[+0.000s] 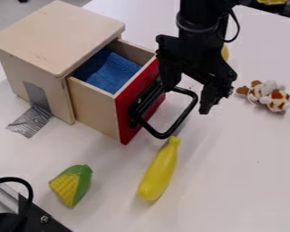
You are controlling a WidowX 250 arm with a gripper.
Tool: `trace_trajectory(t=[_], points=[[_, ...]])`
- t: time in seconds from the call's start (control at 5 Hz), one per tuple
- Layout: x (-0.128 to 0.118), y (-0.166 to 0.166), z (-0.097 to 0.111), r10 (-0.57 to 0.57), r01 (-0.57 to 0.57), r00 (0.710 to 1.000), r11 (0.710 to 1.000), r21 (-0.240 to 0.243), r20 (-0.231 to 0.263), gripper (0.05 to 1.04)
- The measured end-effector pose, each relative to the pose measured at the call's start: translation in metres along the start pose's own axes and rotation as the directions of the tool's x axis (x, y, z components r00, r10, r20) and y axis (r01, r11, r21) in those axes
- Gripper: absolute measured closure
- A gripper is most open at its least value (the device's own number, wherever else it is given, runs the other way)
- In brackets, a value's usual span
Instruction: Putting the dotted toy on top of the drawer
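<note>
While near the drawer handle (164, 135), gripper (188, 99) agape; dotted toy (277, 100) on table (232, 181).

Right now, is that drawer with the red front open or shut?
Open: the drawer juts out from the wooden cabinet, and blue cloth shows inside it.

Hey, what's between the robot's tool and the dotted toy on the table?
Only bare white tabletop: the camera view shows nothing lying between the tool and the dotted toy.
</note>
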State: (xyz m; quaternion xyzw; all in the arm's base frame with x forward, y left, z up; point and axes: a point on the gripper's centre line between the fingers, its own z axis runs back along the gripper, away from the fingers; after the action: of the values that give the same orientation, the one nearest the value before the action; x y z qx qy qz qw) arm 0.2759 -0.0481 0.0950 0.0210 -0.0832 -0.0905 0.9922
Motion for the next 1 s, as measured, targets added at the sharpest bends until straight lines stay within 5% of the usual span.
trace_trajectory(t=[0.2,0.4,0.6,1.0], points=[[-0.005,-0.001,-0.007,0.001,-0.001,1.000,1.000,-0.003,-0.029,0.084],[0.017,-0.005,-0.006,-0.020,0.023,0.999,0.999,-0.043,0.049,0.084],[0.054,-0.013,-0.034,-0.102,0.103,0.995,0.994,-0.030,0.024,0.084],[0.126,-0.033,-0.062,-0.180,0.181,0.982,0.983,-0.009,0.056,0.084]])
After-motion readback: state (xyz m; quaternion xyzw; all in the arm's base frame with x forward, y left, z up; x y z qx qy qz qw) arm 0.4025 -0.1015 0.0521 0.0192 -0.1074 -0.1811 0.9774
